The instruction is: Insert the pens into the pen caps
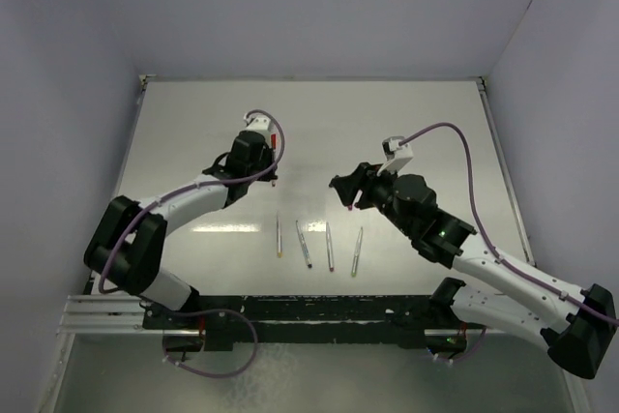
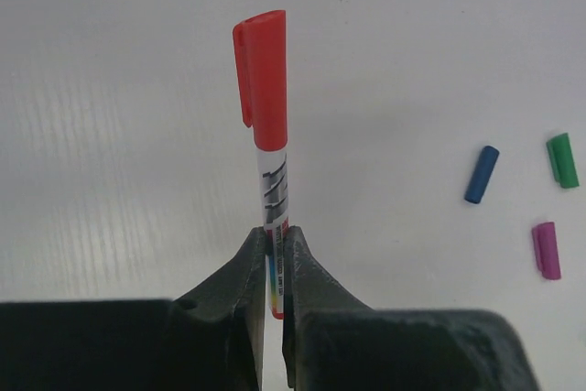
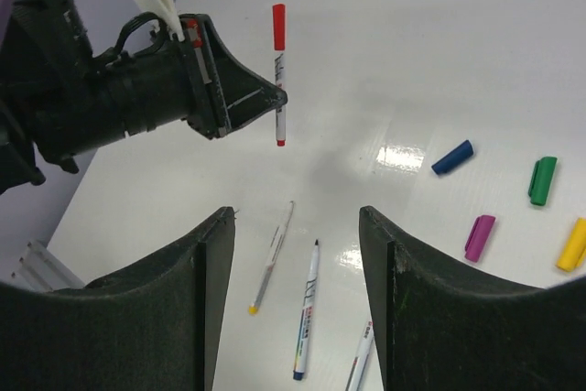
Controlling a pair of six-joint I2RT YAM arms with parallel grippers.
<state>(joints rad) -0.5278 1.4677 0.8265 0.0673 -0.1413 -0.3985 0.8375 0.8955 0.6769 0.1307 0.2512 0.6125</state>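
Since the left fingers (image 2: 245, 272) are clamped on a pen (image 2: 275, 185) that already wears the red cap (image 2: 263, 70), held clear of the desk (image 1: 193, 123), we count one of five done. Four bare pens (image 1: 304, 244) lie on the near side of that pen. The blue cap (image 3: 452, 157), green cap (image 3: 542, 180), purple cap (image 3: 479, 237) and yellow cap (image 3: 574, 244) lie loose to its right, and our right fingers (image 3: 206, 272) stand apart, empty.
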